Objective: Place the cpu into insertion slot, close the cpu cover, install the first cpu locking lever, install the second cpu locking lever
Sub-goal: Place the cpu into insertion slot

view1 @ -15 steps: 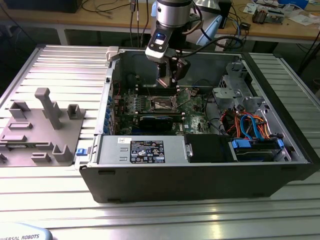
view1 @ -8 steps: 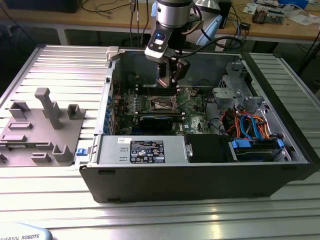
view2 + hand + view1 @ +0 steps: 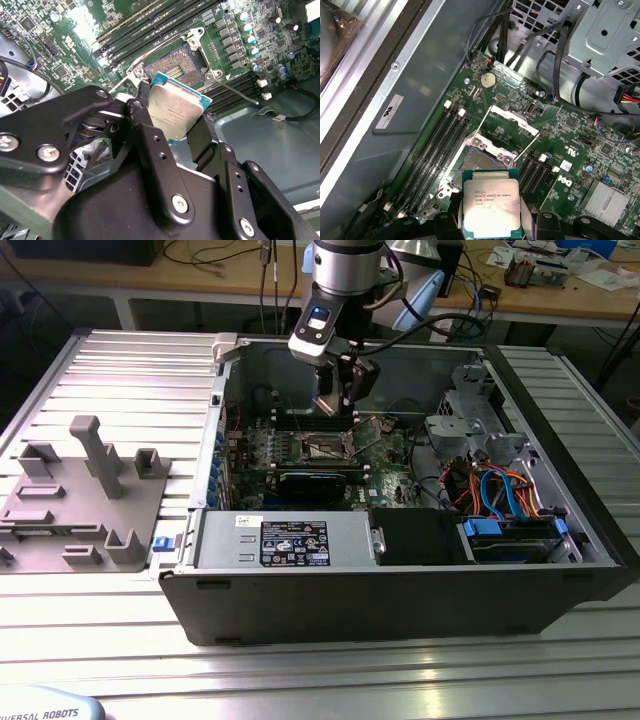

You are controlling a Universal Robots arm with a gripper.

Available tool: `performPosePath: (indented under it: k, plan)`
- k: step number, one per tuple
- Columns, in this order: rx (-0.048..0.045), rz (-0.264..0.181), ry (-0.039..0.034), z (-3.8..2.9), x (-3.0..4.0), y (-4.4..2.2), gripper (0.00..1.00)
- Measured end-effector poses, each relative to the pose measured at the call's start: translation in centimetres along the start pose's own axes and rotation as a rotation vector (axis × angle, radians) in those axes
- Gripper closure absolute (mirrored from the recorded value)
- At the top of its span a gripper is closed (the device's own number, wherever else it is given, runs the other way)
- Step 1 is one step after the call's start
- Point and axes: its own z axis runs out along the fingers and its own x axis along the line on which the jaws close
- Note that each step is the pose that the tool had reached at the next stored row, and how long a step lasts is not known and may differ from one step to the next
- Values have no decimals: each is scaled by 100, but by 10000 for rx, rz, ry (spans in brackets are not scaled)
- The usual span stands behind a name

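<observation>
Over insertion slot (image 3: 175, 65), apparently apart: cpu (image 3: 491, 207) in gripper (image 3: 171, 120)

looked out over a ribbed aluminium table (image 3: 110, 370), silver-grey, with slats running across the whole top. caught soft pale glare (image 3: 400, 665) along the near edge, lit from overhead. carried a grey moulded fixture (image 3: 85, 495) toward the exterior view's left. backed onto a long wooden workbench (image 3: 210, 282), strewn with loose cables (image 3: 215, 254) and small clutter (image 3: 545, 265) at the exterior view's right. lay in deep shadow (image 3: 50, 315) beneath that bench.
</observation>
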Motion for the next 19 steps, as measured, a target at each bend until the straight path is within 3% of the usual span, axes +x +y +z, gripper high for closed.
performPosePath:
  k: [19]
  plan:
    - [2,365,-15,7,0,0,46]
